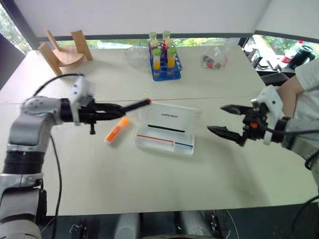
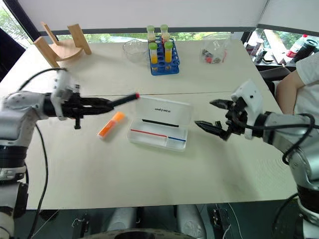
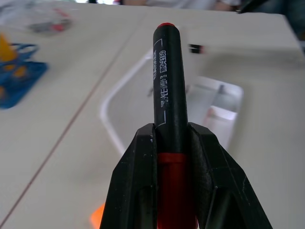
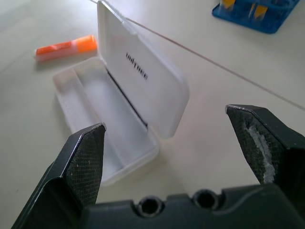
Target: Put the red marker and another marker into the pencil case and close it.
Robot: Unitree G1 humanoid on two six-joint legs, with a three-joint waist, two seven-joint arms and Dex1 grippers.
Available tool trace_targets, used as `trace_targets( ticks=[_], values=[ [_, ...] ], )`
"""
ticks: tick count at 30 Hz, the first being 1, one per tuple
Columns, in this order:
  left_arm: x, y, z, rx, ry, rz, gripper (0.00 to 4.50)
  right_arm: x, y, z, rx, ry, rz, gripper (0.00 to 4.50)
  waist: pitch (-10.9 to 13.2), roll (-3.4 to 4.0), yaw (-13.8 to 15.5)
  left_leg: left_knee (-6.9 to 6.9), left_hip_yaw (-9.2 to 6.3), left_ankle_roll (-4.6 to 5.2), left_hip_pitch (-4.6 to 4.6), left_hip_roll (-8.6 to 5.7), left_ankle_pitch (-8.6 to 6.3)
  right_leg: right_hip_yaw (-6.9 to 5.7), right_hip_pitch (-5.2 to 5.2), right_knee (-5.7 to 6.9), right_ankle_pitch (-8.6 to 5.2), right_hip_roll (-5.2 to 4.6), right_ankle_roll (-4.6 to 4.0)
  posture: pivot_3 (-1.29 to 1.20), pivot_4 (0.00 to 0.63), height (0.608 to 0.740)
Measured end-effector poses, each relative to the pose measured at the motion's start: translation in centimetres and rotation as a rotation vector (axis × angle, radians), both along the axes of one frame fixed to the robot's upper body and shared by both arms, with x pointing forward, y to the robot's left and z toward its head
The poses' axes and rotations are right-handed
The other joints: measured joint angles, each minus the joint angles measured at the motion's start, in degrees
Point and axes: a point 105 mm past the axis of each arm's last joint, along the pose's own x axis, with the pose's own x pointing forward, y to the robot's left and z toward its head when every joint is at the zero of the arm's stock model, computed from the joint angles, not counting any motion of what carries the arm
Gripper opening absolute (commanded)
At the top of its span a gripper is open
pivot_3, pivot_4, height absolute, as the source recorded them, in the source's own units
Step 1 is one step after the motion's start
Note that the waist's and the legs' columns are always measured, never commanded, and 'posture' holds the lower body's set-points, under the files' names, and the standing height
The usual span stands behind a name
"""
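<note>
Left wrist view: left gripper [image 3: 172, 143] is clamped on the red marker [image 3: 167, 81], held above the table [image 1: 149, 189] beside the open pencil case [image 1: 167, 130]. Right gripper [image 1: 225, 120] fingers stand apart. Orange highlighter [image 1: 116, 130] lies left of the case.

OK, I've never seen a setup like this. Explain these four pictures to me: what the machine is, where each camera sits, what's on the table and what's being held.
It is a two-armed humanoid robot. Two pictures come from cameras in its head, looking down over a pale table. The other two come from cameras on its wrists, looking along the black fingers.

The left gripper is shut on the red marker, holding it in the air beside the pencil case, which lies open. The right gripper is open and holds nothing.

On the table an orange highlighter lies left of the case. Farther back stand a blue rack of tubes, a clear bowl, a wooden stand and a clear bag. A person's arm shows at the right edge.
</note>
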Motion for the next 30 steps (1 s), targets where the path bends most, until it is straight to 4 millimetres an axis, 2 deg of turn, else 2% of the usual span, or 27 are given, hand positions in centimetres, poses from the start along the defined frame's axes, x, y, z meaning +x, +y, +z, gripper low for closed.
trace_targets(
  ticks=[2, 5, 11, 14, 16, 20, 22, 23, 27, 30],
  values=[
    [0.0, -1.8, -1.1, 0.035, 0.016, -0.09, 0.35, -0.3, 0.0, 0.0, -0.001, -0.002, -0.004, 4.5, 0.0, -0.02, -0.1, 0.02, 0.01, 0.0, 0.05, 0.0, 0.0, 0.02, 0.02, 0.03, 0.0, 0.04, 0.0, 0.0, 0.15, 0.74],
    [1.0, -4.9, -2.3, 0.094, -0.032, -0.189, 0.35, -0.4, -0.3, 0.5, 0.003, -0.029, -0.035, 4.5, 0.0, -0.03, 0.3, 0.09, 0.0, 0.0, 0.06, -0.01, 0.0, 0.02, 0.08, 0.01, 0.0, 0.04, 0.0, 0.0, 0.15, 0.74],
    [3.4, -8.4, -5.8, 0.205, -0.084, -0.25, 0.35, -0.9, -0.6, 0.7, 0.003, -0.042, -0.077, 4.5, 0.0, -0.05, 0.4, 0.07, -0.02, 0.09, -0.06, -0.03, -0.04, 0.02, 0.0, -0.04, -0.01, 0.04, 0.01, 0.0, 0.15, 0.74],
    [3.9, -9.2, -7.1, 0.254, -0.107, -0.264, 0.35, -1.4, -0.7, 0.9, 0.009, -0.044, -0.091, 4.5, 0.1, -0.06, 0.2, 0.07, -0.02, 0.11, -0.14, -0.03, -0.06, 0.03, -0.1, -0.04, -0.01, 0.05, 0.01, 0.0, 0.15, 0.74],
    [4.3, -9.2, -7.4, 0.273, -0.124, -0.26, 1.39, -1.8, -0.6, 0.6, 0.014, -0.022, -0.092, 4.5, 0.1, -0.06, 0.3, 0.06, -0.04, 0.12, -0.14, -0.02, -0.06, 0.02, -0.1, -0.02, -0.01, 0.06, 0.01, 0.0, 0.15, 0.74],
    [4.9, -9.5, -7.6, 0.283, -0.143, -0.249, 3.18, -3.4, -0.5, 0.2, 0.01, 0.045, -0.058, 4.5, 0.1, -0.06, 0.4, 0.09, -0.03, 0.12, -0.14, -0.04, -0.06, 0.02, -0.05, -0.03, 0.0, 0.03, 0.02, 0.0, 0.15, 0.74],
    [5.0, -9.4, -7.7, 0.281, -0.136, -0.238, 4.26, -4.1, -0.4, 0.2, 0.002, 0.072, -0.029, 4.5, 0.1, -0.07, 0.4, 0.1, -0.04, 0.12, -0.13, -0.04, -0.06, 0.02, -0.03, -0.03, -0.01, 0.03, 0.02, 0.0, 0.15, 0.74],
    [5.0, -9.3, -7.7, 0.28, -0.131, -0.235, 4.44, -4.3, -0.4, 0.2, -0.002, 0.083, -0.015, 4.5, 0.1, -0.08, 0.4, 0.1, -0.04, 0.12, -0.13, -0.04, -0.06, 0.01, -0.04, -0.02, 0.0, 0.03, 0.02, 0.0, 0.15, 0.74],
    [4.5, -8.9, -6.0, 0.2, -0.107, -0.223, 4.44, -4.8, -0.1, 0.2, -0.008, 0.11, 0.032, 4.5, 0.1, -0.07, 0.0, 0.09, -0.03, 0.12, -0.12, 0.0, -0.06, 0.03, -0.06, 0.01, 0.0, 0.06, 0.02, 0.0, 0.15, 0.74],
    [3.5, -6.6, -3.8, 0.101, -0.042, -0.163, 4.44, -5.0, 0.6, 0.7, 0.011, 0.102, 0.092, 4.5, 0.1, -0.03, -0.4, 0.04, -0.04, 0.12, -0.09, 0.07, -0.06, 0.05, -0.1, 0.04, -0.01, 0.13, 0.02, 0.0, 0.15, 0.74]
  ],
)
